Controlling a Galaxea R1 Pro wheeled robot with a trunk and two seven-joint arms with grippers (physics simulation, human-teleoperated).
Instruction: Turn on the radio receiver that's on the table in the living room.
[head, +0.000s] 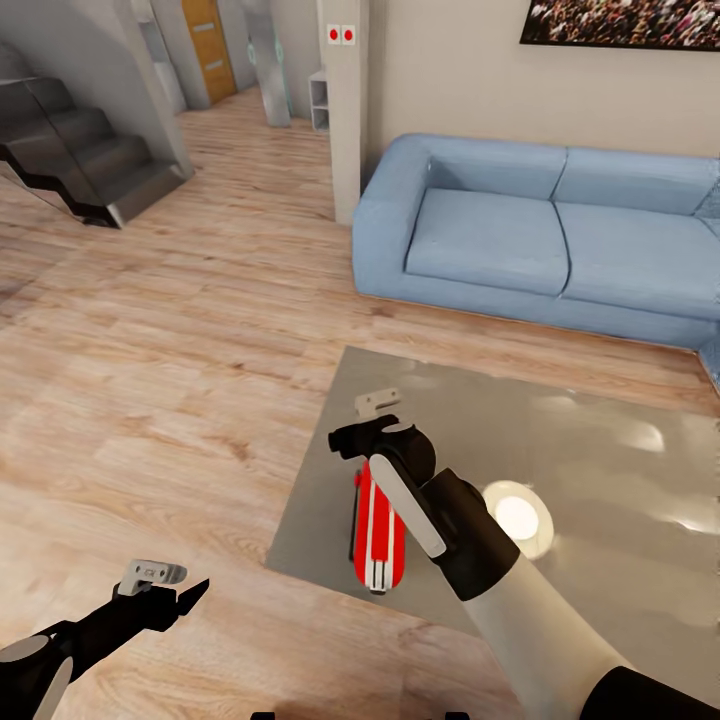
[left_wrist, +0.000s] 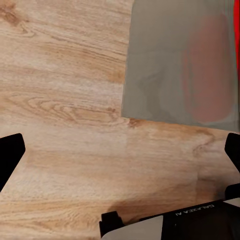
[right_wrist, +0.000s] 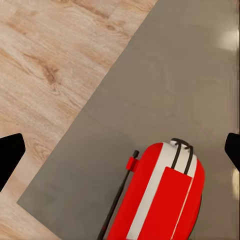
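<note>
I am holding my right fingers (head: 352, 440) spread wide above the far end of the radio (head: 377, 530), which is lying flat near the left near corner of the counter (head: 600, 480), its long side running near to far. Through my right wrist camera the radio (right_wrist: 165, 200) is showing its white stripes and thin black handle on the glossy grey top (right_wrist: 165, 75). My left fingers (head: 185, 597) are hanging spread over the wood floor (head: 150, 400), left of the counter. A blue sofa (head: 520, 235) is sitting beyond the counter's far edge.
</note>
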